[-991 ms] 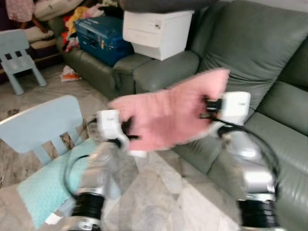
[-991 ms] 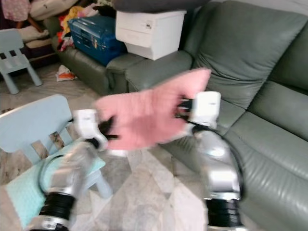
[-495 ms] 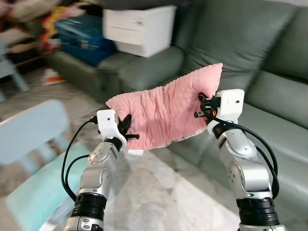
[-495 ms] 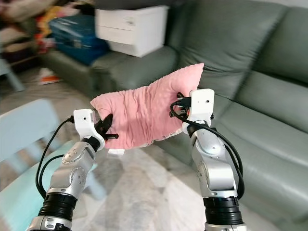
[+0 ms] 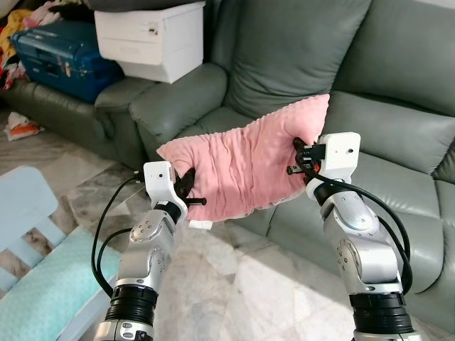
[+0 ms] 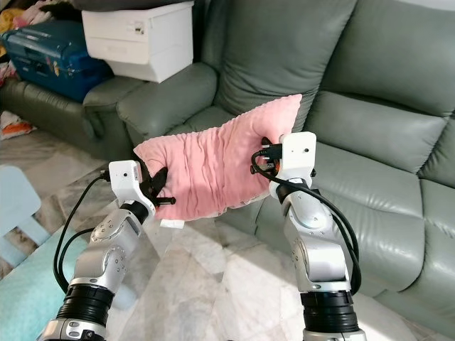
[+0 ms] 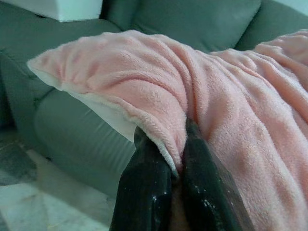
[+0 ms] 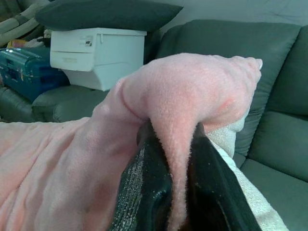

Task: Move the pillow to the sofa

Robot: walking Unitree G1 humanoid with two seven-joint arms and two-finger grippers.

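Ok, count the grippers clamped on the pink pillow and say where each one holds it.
2. The left claw pinches the pink pillow at its lower left edge. The right claw pinches its upper right end, above the green sofa.

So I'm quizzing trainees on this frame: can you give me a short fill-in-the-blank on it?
1. Both end effectors pinch a ____ pillow.
2. The pillow hangs in front of a grey-green ____.
3. The left end effector is ____ on the pillow's edge.
4. The white storage box sits on the sofa's ____.

Missing: pink; sofa; shut; armrest
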